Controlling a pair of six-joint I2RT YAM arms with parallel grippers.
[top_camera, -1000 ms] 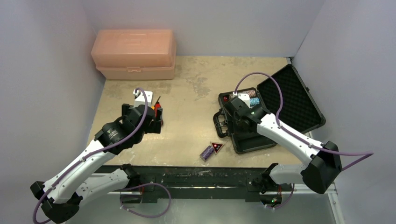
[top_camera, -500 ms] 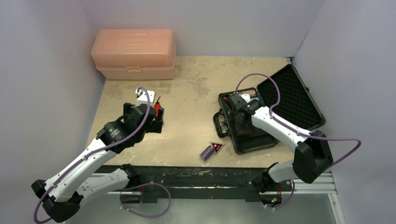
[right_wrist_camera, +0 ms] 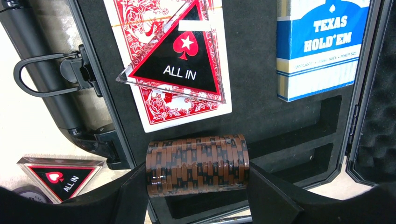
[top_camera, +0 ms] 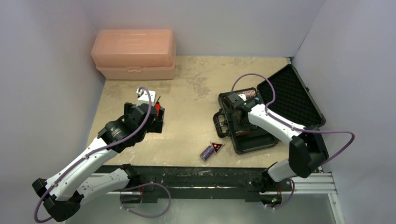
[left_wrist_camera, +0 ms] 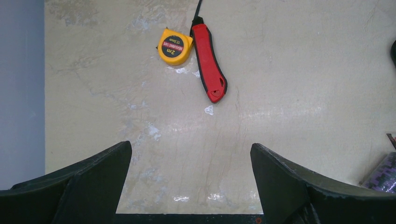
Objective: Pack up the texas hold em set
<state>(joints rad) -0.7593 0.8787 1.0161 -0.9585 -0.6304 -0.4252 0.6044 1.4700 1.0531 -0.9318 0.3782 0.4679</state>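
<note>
right gripper [right_wrist_camera: 198, 185] clamps brown chip stack [right_wrist_camera: 197, 163] | ALL IN token [right_wrist_camera: 180, 65] at its 12 o'clock, in case [right_wrist_camera: 252, 70] | left gripper [left_wrist_camera: 189, 186] wide open, empty

Pale grey walls [top_camera: 46, 70], mottled beige tabletop [top_camera: 196, 93], even light

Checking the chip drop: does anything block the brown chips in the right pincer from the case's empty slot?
Nothing visible does. The brown chips, held in the right pincer, hang by the empty slot; the triangular token lies aside on the red cards.
</note>
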